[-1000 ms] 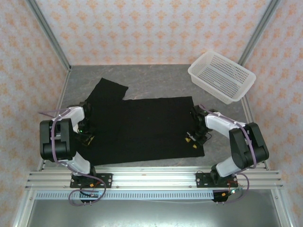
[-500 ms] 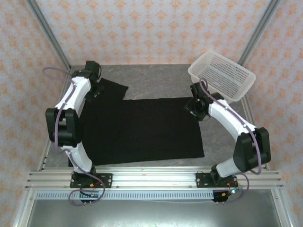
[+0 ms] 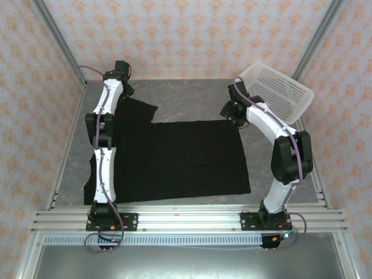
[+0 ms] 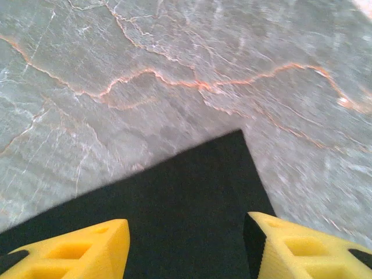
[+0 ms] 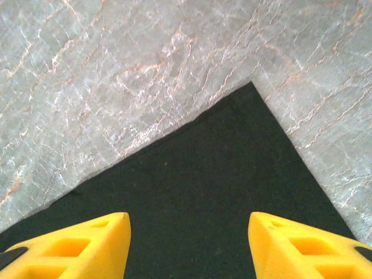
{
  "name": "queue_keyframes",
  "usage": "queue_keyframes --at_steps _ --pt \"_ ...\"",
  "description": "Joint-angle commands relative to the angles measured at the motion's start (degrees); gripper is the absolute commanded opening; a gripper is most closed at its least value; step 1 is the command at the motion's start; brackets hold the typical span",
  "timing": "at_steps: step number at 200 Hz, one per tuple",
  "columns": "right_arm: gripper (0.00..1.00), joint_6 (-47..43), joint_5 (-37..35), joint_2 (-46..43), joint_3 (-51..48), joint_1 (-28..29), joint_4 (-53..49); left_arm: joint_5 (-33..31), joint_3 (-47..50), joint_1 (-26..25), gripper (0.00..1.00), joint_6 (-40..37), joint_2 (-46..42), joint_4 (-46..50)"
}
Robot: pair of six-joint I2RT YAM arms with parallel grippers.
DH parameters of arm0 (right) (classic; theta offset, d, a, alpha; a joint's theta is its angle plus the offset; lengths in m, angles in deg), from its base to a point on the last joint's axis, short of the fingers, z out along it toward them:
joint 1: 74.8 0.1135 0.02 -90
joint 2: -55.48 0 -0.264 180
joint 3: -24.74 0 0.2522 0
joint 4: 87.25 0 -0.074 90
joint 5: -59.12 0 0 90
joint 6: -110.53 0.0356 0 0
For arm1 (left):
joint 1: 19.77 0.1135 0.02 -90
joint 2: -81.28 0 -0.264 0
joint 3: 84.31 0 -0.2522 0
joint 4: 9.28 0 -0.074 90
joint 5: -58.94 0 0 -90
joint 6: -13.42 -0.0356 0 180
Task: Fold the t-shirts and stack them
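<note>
T-shirt (image 3: 180, 160) (black) lies flat — marbled table (image 3: 192, 96).

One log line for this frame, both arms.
t-shirt: spread flat on table, black | left gripper: open, above far-left corner | right gripper: open, above far-right corner | held: nothing

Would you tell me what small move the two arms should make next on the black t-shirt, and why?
Probably lower both grippers and close them on the shirt's far corners. The left gripper sits open over one pointed corner of the t-shirt, and the right gripper is open over another. The cloth lies flat on the table, with nothing gripped.
</note>
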Motion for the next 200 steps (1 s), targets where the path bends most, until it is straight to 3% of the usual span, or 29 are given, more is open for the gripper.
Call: queue_keyframes --at_steps 1,42,83,127,157,200 --pt "0.57 -0.83 0.48 0.46 1.73 -0.48 -0.04 -2.03 -2.69 1.69 0.59 2.07 1.85 -2.83" --pt "0.57 0.80 1.86 -0.22 0.59 -0.59 0.90 -0.73 -10.45 1.13 0.65 1.78 9.23 -5.75" --pt "0.57 1.08 3.02 -0.33 -0.81 -0.56 1.36 0.37 -10.86 -0.31 0.72 0.96 11.30 -7.05" --pt "0.56 1.35 4.08 0.60 -0.83 -0.66 1.70 2.61 -13.10 -0.67 0.75 1.49 14.27 -0.04" --pt "0.56 1.68 4.49 1.08 -0.55 -0.92 2.01 4.21 -13.29 -1.15 0.71 0.87 16.01 8.41" --pt "0.56 1.70 4.69 1.34 -0.91 -1.48 2.09 7.02 -13.07 -2.68 0.49 -0.81 15.79 13.32"
